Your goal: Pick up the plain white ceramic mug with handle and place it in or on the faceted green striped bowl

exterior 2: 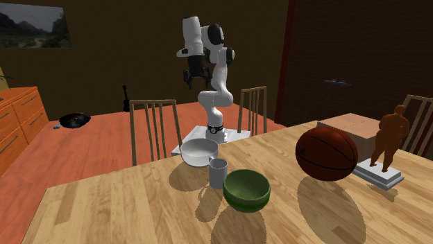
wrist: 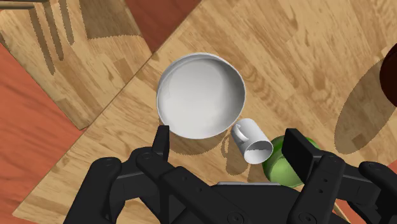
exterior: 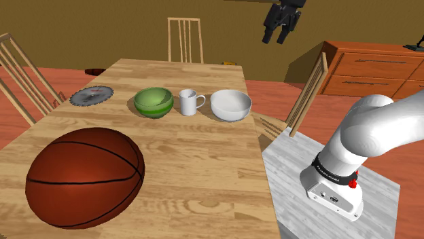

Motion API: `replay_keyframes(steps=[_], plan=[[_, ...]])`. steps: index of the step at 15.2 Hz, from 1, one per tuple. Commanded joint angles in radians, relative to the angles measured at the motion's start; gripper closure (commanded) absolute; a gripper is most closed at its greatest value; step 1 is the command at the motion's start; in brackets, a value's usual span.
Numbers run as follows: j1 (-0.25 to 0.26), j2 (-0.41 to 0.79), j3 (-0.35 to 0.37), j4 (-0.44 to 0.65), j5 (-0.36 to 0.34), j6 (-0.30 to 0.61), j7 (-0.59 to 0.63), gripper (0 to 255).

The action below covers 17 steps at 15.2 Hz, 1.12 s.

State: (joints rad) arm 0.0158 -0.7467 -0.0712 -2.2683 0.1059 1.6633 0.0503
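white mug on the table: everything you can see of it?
The mug is plain white and glossy like ceramic, a straight cylinder with one loop handle. It stands upright, mouth up, and looks empty in the wrist view. It sits on the wooden table between the green bowl and the white bowl, narrowly apart from both, handle toward the white bowl. Only the table touches it; the open hand is high above.

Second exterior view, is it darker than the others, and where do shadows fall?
Second exterior view: dim overall; the mug, green bowl and basketball cast shadows toward the camera. Shoulder view: brighter, shadows faint. Wrist view: bright, with a jagged-edged shadow beside the white bowl.
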Motion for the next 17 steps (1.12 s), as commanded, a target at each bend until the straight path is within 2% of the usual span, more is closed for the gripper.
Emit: replay_keyframes(steps=[1, 9, 17], plan=[[0.000, 0.000, 0.000, 0.000, 0.000, 0.000, 0.000, 0], [0.028, 0.215, 0.079, -0.013, 0.005, 0.222, 0.045, 0], [0.045, 0.480, 0.149, 0.057, -0.024, 0.406, 0.104, 0]])
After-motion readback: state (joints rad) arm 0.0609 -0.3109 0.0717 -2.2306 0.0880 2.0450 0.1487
